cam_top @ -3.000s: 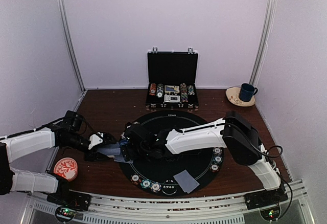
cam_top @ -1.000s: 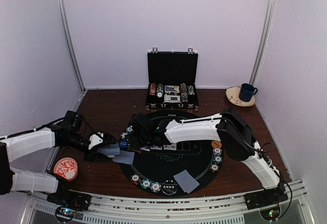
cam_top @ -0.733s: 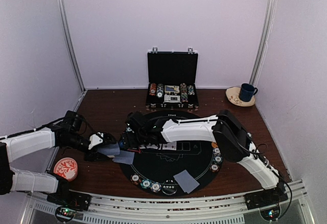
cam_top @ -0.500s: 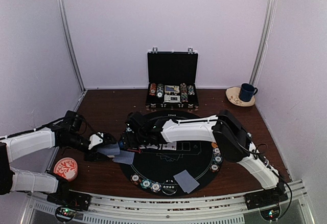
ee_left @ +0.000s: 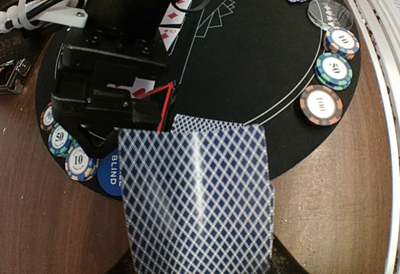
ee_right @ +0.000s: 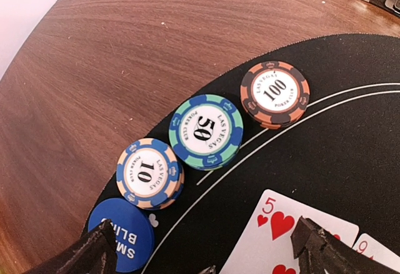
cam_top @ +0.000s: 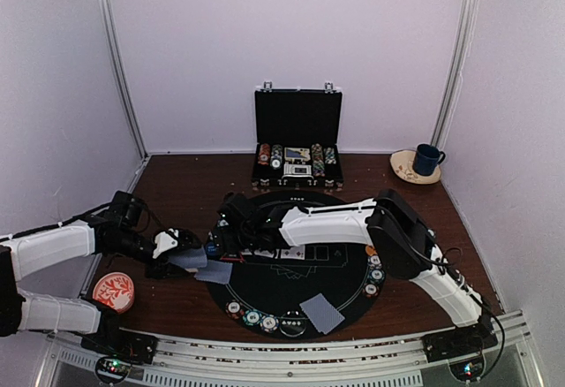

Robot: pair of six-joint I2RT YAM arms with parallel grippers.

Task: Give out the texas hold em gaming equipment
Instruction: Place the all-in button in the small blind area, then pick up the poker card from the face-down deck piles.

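Note:
My left gripper is shut on a deck of blue-diamond-backed playing cards, held over the left edge of the round black mat; the deck hides its fingers. My right gripper hangs open just above the mat's far-left rim, one fingertip over the blue blind button, the other over a face-up five of hearts. Beside it lie a 10 chip, a 50 chip and a 100 chip. A face-down card lies near the front.
More chips line the mat's front rim and right rim. The open black briefcase stands at the back. A blue cup sits back right. A red-and-white dish rests front left, near my left arm.
My right gripper has drawn back from the held deck toward the far-left chips, then almost stopped. The left arm and its deck have stayed put.

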